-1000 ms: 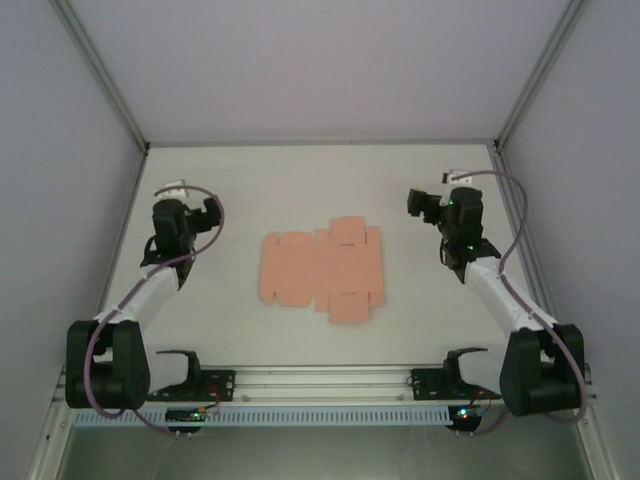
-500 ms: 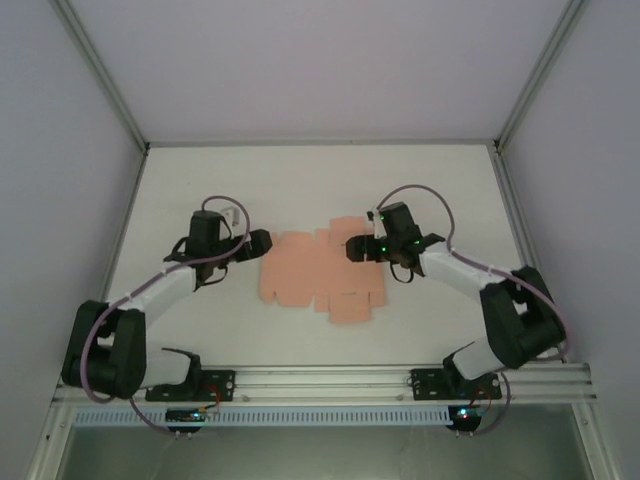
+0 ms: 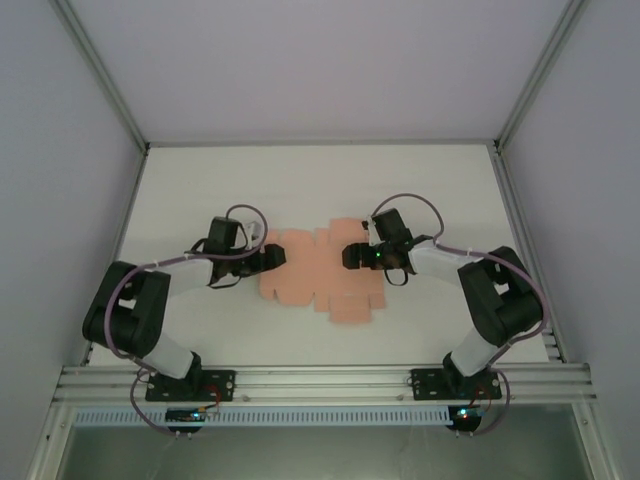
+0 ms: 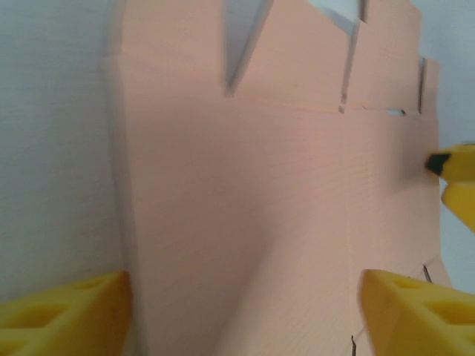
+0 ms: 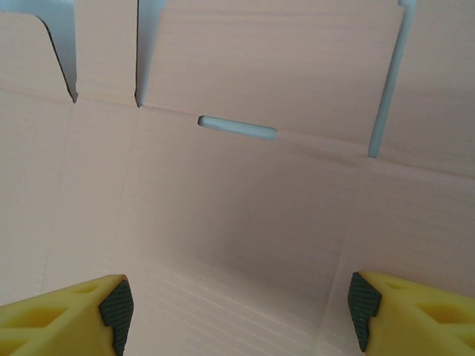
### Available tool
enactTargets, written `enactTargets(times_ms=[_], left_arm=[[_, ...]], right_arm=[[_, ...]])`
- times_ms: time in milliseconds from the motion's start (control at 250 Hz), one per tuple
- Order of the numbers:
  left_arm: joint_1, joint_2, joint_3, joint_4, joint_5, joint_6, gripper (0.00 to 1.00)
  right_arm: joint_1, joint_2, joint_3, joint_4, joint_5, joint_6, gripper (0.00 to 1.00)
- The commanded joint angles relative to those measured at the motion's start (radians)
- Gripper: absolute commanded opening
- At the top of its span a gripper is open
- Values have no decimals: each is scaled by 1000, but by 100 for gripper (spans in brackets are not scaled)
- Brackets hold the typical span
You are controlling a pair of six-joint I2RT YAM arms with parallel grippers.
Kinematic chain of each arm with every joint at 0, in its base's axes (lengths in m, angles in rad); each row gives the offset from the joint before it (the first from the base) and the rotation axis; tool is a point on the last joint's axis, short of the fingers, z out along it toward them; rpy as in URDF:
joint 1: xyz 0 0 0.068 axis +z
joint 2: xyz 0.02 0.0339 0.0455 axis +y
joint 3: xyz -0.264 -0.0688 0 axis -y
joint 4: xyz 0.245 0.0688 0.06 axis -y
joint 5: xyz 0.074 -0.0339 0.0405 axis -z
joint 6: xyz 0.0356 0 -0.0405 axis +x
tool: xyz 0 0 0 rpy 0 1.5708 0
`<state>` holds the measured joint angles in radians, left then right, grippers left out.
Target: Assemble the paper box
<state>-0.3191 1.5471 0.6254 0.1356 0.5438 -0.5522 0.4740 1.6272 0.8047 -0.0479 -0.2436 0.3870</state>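
On table (image 3: 200,200): paper box (image 3: 322,272) flat | left hand (image 3: 273,257) spread | right hand (image 3: 351,257) spread

The paper box (image 3: 322,270) is salmon-pink, faintly ribbed; the table (image 3: 300,190) white. The left claw (image 4: 241,319) is yellow, the right claw (image 5: 237,311) yellow with black tips.

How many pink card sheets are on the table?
1. The paper box, a flat unfolded sheet, lies in the middle of the table; left gripper at its left edge, right gripper over its right half, both sets of jaws open. A second sheet stacked beneath could be hidden.
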Motion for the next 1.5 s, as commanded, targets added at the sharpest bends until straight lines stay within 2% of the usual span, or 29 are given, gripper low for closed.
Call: enactTargets(times_ms=[0, 60, 172, 240, 468, 660, 775, 835, 991, 1079, 1171, 1331, 1411, 1499], left_arm=[[-21, 20, 9, 126, 98, -35, 64], [-26, 24, 5, 159, 117, -56, 50], [-23, 0, -7, 203, 122, -85, 15], [-22, -34, -13, 211, 109, -88, 0], [-8, -197, -3, 280, 114, -136, 0], [29, -304, 13, 375, 167, -216, 0], [56, -329, 4, 470, 243, -292, 0], [61, -340, 0, 506, 260, -319, 0], [63, -359, -6, 550, 274, -356, 0], [62, -368, -8, 578, 285, -369, 0], [63, -378, -3, 562, 287, -362, 0], [63, -394, -10, 528, 264, -335, 0], [63, -396, -18, 521, 260, -328, 0], [64, -399, -24, 519, 254, -312, 0]], right_arm=[[6, 20, -15, 17, -3, 21, 79], [9, 23, -19, 20, -3, 21, 79], [7, 9, -24, 20, -12, 28, 80], [2, -21, -21, 11, -11, 26, 81], [-83, -250, -19, -79, -42, -68, 85], [-232, -454, -89, -55, -206, -65, 90], [-315, -498, -101, -47, -340, -52, 91], [-342, -503, -103, -28, -408, -35, 88], [-356, -490, -106, 35, -535, -20, 81], [-357, -468, -102, 37, -588, -11, 68], [-360, -455, -94, 42, -602, -8, 49], [-362, -452, -88, 85, -634, -22, 27], [-362, -455, -85, 77, -646, -41, 17], [-362, -457, -83, 81, -663, -70, 15]])
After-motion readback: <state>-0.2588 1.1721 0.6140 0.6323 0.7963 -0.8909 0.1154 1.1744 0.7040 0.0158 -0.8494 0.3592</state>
